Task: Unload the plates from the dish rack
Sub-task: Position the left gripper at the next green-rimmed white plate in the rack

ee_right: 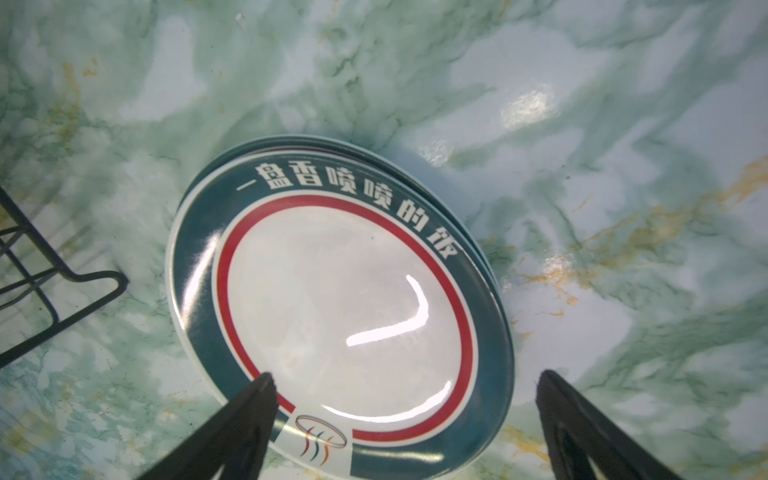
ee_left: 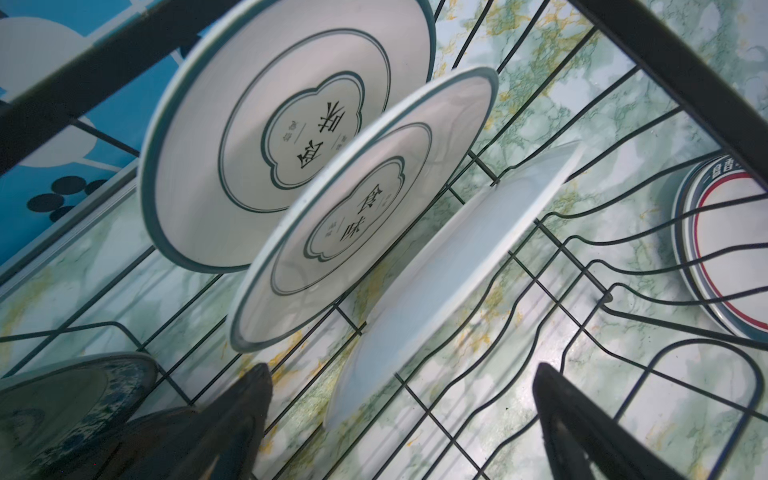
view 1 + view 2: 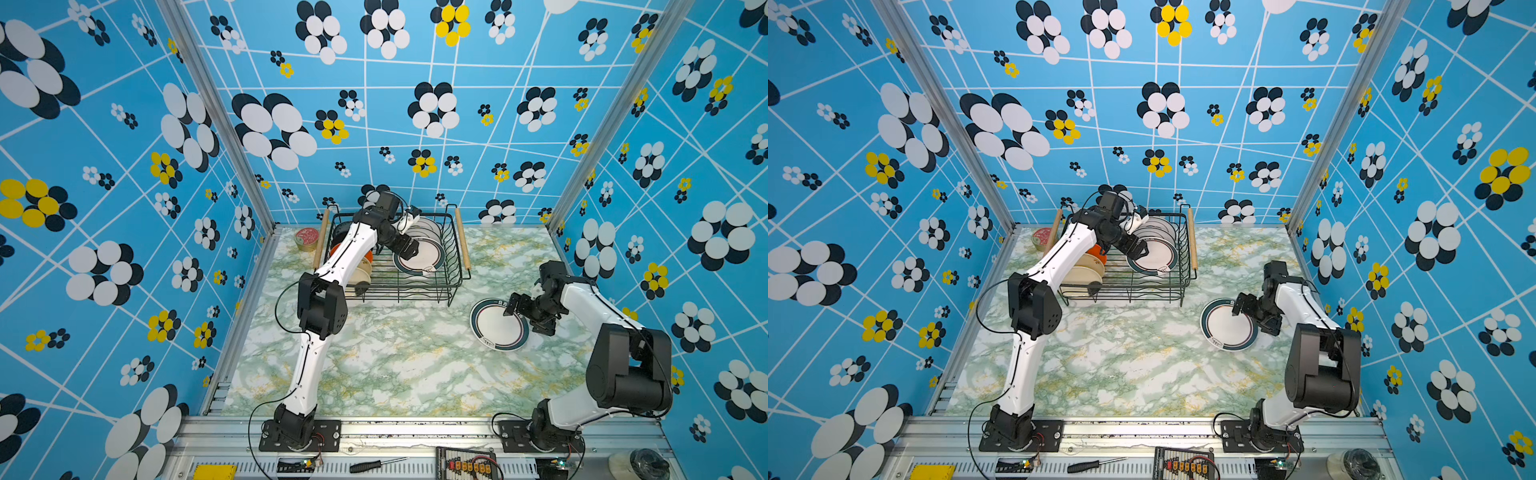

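Left wrist view: white plates (image 2: 357, 216) with dark rim rings and lobed emblems stand on edge in the dish rack (image 2: 582, 257), directly ahead of the left gripper (image 2: 403, 374). The nearest plate (image 2: 449, 266) shows its plain back and leans. Its lower rim lies between the two fingers, clear of both. The jaws are spread wide and pinch nothing. A teal-patterned plate (image 2: 62, 399) sits close beside one finger.

In a top view, cream plates (image 3: 1086, 272) and an orange plate (image 3: 1098, 252) stand in the rack behind this gripper, partly under its forearm.

Right wrist view: a teal-rimmed plate (image 1: 340, 299) with a red inner ring lies flat on the marbled tabletop (image 1: 623, 166), beneath the right gripper (image 1: 405, 374). One fingertip hangs over the plate's rim and the other over bare tabletop beside it. The jaws are spread and grip nothing. A corner of the rack stands off to one side of this gripper, apart from the plate.

In a top view, a red-lidded tin (image 3: 306, 237) sits just outside the rack's wooden handle (image 3: 321, 241), on the side away from the right gripper.
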{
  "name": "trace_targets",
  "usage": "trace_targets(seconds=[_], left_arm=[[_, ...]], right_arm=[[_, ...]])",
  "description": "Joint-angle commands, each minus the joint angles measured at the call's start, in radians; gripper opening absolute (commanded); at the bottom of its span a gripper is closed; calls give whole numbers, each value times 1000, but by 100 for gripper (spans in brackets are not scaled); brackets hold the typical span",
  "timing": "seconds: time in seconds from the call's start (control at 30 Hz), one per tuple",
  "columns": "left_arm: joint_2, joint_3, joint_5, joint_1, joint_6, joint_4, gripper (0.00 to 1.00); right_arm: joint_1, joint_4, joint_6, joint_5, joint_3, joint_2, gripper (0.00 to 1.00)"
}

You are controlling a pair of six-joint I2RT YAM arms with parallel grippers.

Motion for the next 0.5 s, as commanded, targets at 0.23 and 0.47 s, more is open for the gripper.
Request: trace_targets(seconds=[0.23, 0.47], left_arm=[[59, 40, 45, 8, 42, 62, 96], [91, 59, 68, 7, 51, 72, 87]], right_arm=[[3, -41, -23, -24, 31, 4, 99], [3, -49, -20, -23, 25, -10, 99]])
